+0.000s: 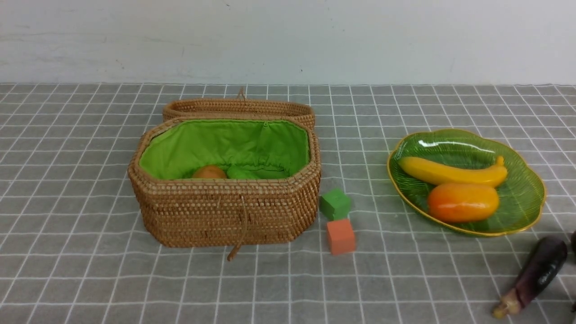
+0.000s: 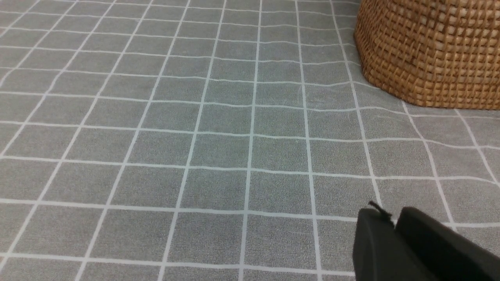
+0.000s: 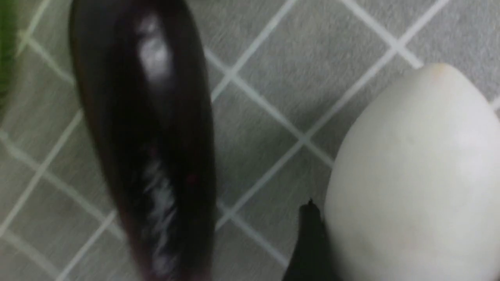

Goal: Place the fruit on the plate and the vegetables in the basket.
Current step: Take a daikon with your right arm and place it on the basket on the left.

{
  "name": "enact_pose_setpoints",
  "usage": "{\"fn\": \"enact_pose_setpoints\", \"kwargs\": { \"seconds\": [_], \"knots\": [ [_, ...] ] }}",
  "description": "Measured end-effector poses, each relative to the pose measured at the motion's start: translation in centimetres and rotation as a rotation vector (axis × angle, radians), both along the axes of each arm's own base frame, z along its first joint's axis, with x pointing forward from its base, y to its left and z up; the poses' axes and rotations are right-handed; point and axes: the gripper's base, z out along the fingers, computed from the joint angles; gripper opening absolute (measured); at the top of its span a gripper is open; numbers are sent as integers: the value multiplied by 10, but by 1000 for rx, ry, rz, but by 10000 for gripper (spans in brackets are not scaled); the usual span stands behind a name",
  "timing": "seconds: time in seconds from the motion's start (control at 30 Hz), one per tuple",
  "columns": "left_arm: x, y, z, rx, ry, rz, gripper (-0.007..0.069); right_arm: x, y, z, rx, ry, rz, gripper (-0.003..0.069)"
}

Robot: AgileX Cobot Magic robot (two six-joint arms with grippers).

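The wicker basket (image 1: 225, 211) stands open at centre left, with the potato (image 1: 209, 172) and the green gourd (image 1: 256, 173) inside. The green plate (image 1: 522, 198) at the right holds the banana (image 1: 450, 173) and the mango (image 1: 463, 202). The eggplant (image 1: 537, 274) lies on the cloth at the front right and also shows in the right wrist view (image 3: 148, 136). Beside it lies the white vegetable (image 3: 414, 175). My right gripper (image 3: 390, 234) is low around it. One finger (image 3: 308, 234) lies against its side and the other is hidden. My left gripper (image 2: 394, 218) is shut and empty near the basket's side (image 2: 429, 50). The mangosteen is out of view.
A green cube (image 1: 335, 203) and an orange cube (image 1: 340, 236) sit between the basket and the plate. The basket's lid (image 1: 238, 109) lies open behind it. Neither arm shows in the front view. A dark shape (image 1: 573, 240) at its right edge is cut off.
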Motion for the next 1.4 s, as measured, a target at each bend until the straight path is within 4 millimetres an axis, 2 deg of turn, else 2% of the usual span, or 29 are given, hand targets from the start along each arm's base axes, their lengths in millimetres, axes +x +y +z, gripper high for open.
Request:
{"fn": "enact_pose_setpoints", "kwargs": {
  "seconds": [0.07,0.1,0.17,0.2,0.23,0.3,0.33,0.37,0.43,0.57,0.63,0.67,0.73,0.8,0.87,0.9,0.97,1.07,1.13,1.2,1.3,1.4],
  "knots": [
    [0,0,0,1,0,0,71,1,2,24,-3,-78,21,472],
    [0,0,0,1,0,0,71,1,3,27,-4,-89,24,472],
    [0,0,0,1,0,0,71,5,9,80,-11,-303,71,472],
    [0,0,0,1,0,0,71,6,10,84,-6,-324,80,472],
    [0,0,0,1,0,0,71,7,13,99,-9,-386,100,472],
    [0,0,0,1,0,0,71,17,34,149,4,-616,252,472],
    [0,0,0,1,0,0,71,17,36,152,5,-632,266,472],
    [0,0,0,1,0,0,71,23,53,171,19,-734,379,472],
    [0,0,0,1,0,0,71,31,79,195,36,-868,538,472],
    [0,0,0,1,0,0,72,56,148,219,110,-1079,816,472],
    [0,0,0,1,0,0,75,73,181,223,106,-1148,884,472],
    [0,0,0,1,0,0,75,74,184,222,108,-1148,886,472],
    [0,0,0,1,0,0,78,95,226,219,68,-1207,947,472],
    [0,0,0,1,0,0,80,113,260,211,31,-1233,996,472],
    [0,0,0,1,0,0,81,119,275,207,18,-1242,1022,472],
    [0,0,0,1,0,0,82,127,295,201,4,-1255,1054,472],
    [0,0,0,1,0,0,85,139,316,185,-19,-1240,1073,472],
    [0,0,0,1,0,0,88,156,326,160,-53,-1192,1060,487],
    [0,0,0,1,0,0,88,159,327,154,-62,-1179,1056,505],
    [0,0,0,1,0,0,88,164,327,147,-78,-1160,1045,581],
    [0,0,0,1,0,0,89,163,327,149,-93,-1168,1056,667],
    [0,0,0,1,0,0,90,158,325,157,-102,-1192,1107,678]
  ]
}}
